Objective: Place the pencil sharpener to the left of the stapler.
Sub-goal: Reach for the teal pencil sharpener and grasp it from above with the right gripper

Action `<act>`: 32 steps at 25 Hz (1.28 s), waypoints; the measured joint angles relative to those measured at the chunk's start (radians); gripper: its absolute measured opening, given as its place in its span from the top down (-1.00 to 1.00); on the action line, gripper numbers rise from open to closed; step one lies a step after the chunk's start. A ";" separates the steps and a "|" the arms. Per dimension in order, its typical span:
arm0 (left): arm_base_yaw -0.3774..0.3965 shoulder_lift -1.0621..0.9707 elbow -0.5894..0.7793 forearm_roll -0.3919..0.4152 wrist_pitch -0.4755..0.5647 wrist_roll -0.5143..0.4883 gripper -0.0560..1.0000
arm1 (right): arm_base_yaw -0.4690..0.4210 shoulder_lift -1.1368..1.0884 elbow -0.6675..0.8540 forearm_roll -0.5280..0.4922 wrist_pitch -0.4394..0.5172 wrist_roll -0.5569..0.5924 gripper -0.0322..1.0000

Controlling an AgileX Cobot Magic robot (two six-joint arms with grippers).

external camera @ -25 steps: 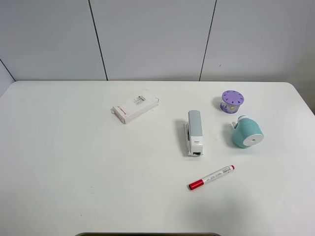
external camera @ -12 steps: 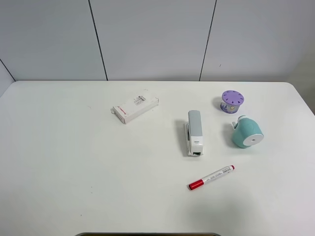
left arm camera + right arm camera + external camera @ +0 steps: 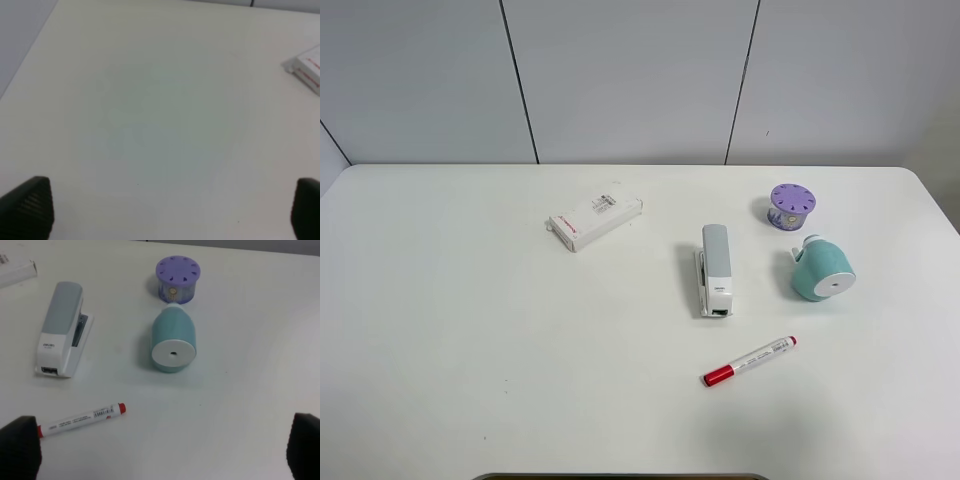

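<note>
The teal pencil sharpener point(image 3: 822, 270) lies on its side on the white table, pale round face toward the front, to the right of the grey and white stapler point(image 3: 715, 270). The right wrist view shows both, the sharpener point(image 3: 173, 340) and the stapler point(image 3: 62, 328), well ahead of my right gripper point(image 3: 162, 455). That gripper is open, with nothing between its dark fingertips point(image 3: 20, 447). My left gripper point(image 3: 167, 207) is open too, over bare table far from both objects. Neither gripper appears in the exterior high view.
A purple cylinder with a holed top point(image 3: 790, 205) stands just behind the sharpener. A red-capped marker point(image 3: 750, 361) lies in front of the stapler. A flat white box point(image 3: 595, 220) sits to the stapler's back left, and its corner point(image 3: 305, 67) shows in the left wrist view.
</note>
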 joint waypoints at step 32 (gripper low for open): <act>0.000 0.000 0.000 0.000 0.000 0.000 -0.91 | 0.000 0.611 -0.372 -0.208 0.003 0.212 -0.96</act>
